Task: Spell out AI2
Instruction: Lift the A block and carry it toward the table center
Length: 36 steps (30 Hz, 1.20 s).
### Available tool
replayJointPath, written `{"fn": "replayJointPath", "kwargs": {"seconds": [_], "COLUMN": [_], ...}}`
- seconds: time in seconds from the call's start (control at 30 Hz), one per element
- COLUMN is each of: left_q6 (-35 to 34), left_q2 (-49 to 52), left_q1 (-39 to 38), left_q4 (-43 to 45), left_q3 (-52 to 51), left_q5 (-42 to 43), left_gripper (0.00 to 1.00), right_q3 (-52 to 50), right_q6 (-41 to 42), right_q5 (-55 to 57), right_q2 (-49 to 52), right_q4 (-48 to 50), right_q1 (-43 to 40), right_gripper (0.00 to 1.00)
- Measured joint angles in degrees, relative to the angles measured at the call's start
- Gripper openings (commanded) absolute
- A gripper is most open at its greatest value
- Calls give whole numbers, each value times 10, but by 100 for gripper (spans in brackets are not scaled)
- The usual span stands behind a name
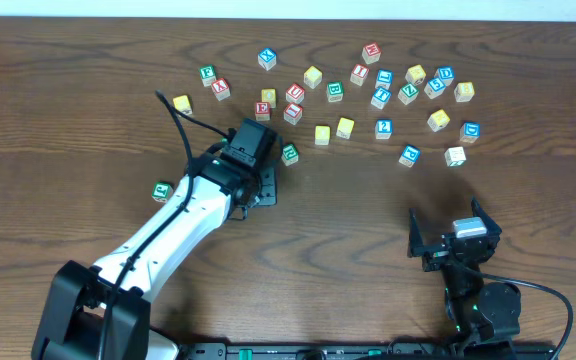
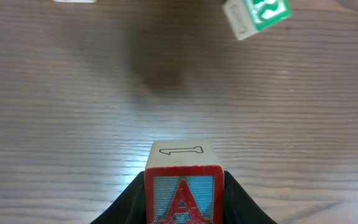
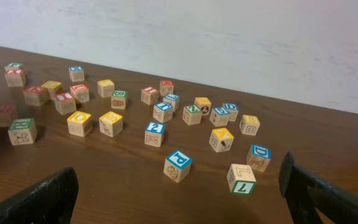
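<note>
Ana: Starting at the left, what's there?

Ben: 1 green-faced cube point(image 1: 163, 190) lies alone beside the left arm point(image 1: 183, 225). The left gripper point(image 2: 183, 208) is clamped on 1 block, the A cube point(image 2: 182, 171), with the red A facing the wrist camera.

Ana: How many loose cubes?

Ben: From above I count 28 on the table point(image 1: 348, 220). 1 green cube point(image 1: 289, 153) sits just right of that gripper. The others scatter across the upper middle and right.

Ana: And the other 2 task cubes?

Ben: The 2 cube point(image 3: 155, 132), blue, stands in the right part of the scatter, touching nothing. The I cube I cannot pick out: 6 red-topped cubes show, and their letters are too small to read.

Ana: Far right?

Ben: The right gripper point(image 1: 453, 232) has its 2 fingers spread wide with nothing between them, well apart from every cube.
</note>
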Motion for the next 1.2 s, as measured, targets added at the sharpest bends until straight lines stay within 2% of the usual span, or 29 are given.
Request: {"fn": "replayJointPath", "kwargs": {"seconds": [0.17,0.53,0.9,0.97,1.03,1.13,1.2], "left_q6": [0,0,0,0,-1,-1,-2], "left_q2": [12,116,117,117,117,117,117], "left_q1": [-20,-26,-26,-26,-26,-26,-26], "left_q4": [14,19,21,21,21,21,21], "left_q3": [0,-1,-1,-1,-1,-1,-1], "left_q5": [0,-5,-10,-11,-11,-12,-13], "left_gripper": [22,19,19,32,40,48,49], "right_q3": [0,0,0,0,0,0,0], "right_q6": [0,0,0,0,0,0,0], "right_q5": [0,0,0,0,0,0,0], "right_q2": [0,0,0,0,0,0,0], "right_q4": [0,0,0,0,0,0,0], "right_q1": [0,0,0,0,0,0,0], "right_gripper": [99,99,99,99,99,99,99]}}
